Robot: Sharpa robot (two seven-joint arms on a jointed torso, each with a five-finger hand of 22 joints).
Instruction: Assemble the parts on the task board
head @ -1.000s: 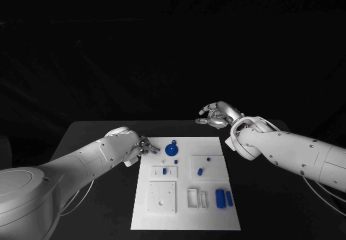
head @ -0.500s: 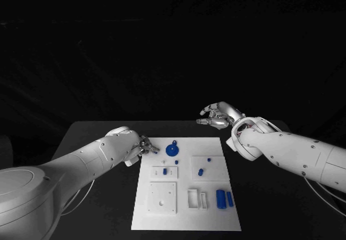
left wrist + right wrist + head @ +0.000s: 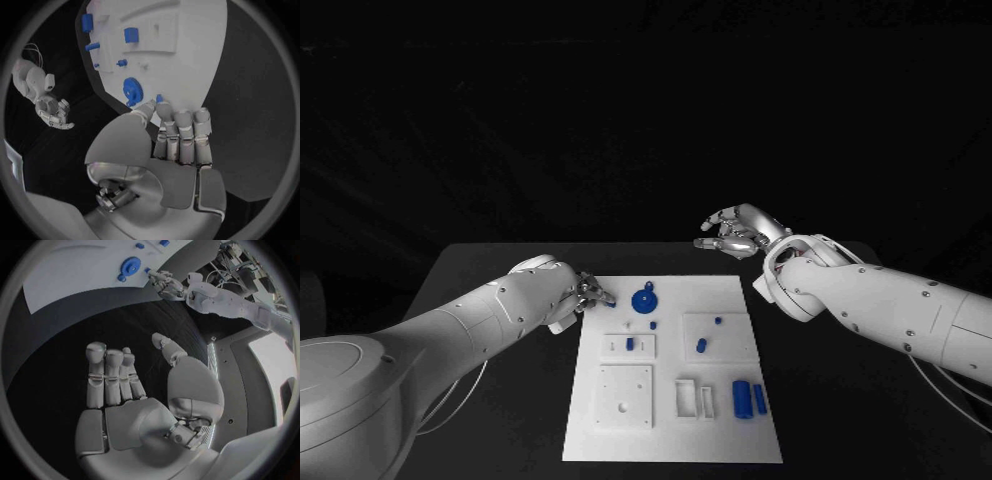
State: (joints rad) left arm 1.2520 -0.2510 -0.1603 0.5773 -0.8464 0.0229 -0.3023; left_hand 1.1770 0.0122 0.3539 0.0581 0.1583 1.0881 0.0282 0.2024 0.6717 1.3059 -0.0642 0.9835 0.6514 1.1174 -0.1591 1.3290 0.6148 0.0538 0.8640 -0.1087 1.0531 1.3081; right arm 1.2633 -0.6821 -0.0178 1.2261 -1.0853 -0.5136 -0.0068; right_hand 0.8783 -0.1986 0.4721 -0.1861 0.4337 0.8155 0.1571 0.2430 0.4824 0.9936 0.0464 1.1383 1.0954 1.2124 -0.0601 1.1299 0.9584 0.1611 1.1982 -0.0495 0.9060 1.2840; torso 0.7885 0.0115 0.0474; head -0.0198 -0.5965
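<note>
head view: the white task board (image 3: 672, 440) lies in the middle of the black table (image 3: 488, 270), long side running away from the robot. on its far part sits a round blue gear-like part (image 3: 643, 298); nearer are small blue pegs in raised white blocks, and at the near right two upright blue bars (image 3: 749, 397) stand beside a white frame. the left hand (image 3: 583, 292) is at the board's far left corner, fingertips drawn together at a small blue piece (image 3: 609, 305) on the board's edge, just beside the gear. the right hand (image 3: 737, 232) is raised beyond the board's far right corner, well apart from the board, fingers loosely curled with nothing in them.

left wrist view: the left hand (image 3: 175, 145) has its fingers side by side and bent forward, thumb tip meeting them at the small blue piece (image 3: 159, 98) on the board's (image 3: 194, 60) rim. the piece shows between thumb and fingertip, so it looks pinched, though whether it is lifted off the board i cannot tell. the blue gear (image 3: 132, 90) lies just beside it. the right hand (image 3: 55, 111) shows off the board, past the table's edge.

right wrist view: the right hand (image 3: 134, 390) is empty, fingers half curled and close together, thumb apart, out past the table's far edge. the board (image 3: 75, 275), the gear (image 3: 130, 265) and the left hand (image 3: 164, 282) lie far off.
</note>
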